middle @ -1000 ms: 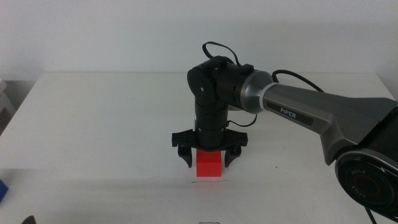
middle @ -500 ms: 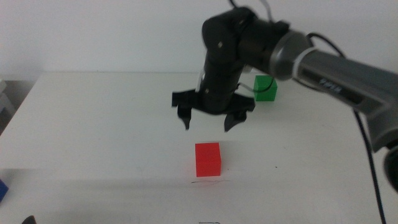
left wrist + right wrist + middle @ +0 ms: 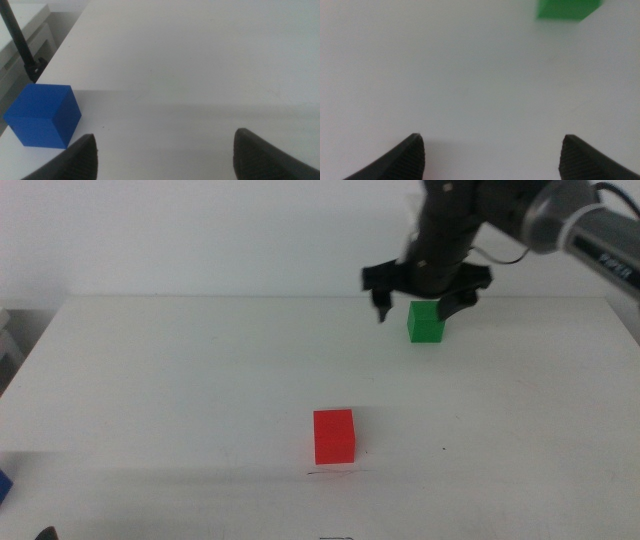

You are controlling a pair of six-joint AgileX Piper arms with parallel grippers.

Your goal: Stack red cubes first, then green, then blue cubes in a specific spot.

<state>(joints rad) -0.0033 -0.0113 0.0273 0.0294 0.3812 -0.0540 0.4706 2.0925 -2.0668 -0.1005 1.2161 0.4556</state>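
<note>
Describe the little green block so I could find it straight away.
Look to the far side of the white tabletop, right of centre. There, under the right arm's open black hand, sits a small matte green cube. The other blocks in the open are a red cube and a blue cube, much nearer the front edge.

From my right wrist, the green cube (image 3: 568, 10) ahead of my right pincer (image 3: 490, 155) is cut by the frame edge. My left pincer (image 3: 162, 155) shows only jaw tips. Blue cube (image 3: 4, 485) is barely visible overhead.
</note>
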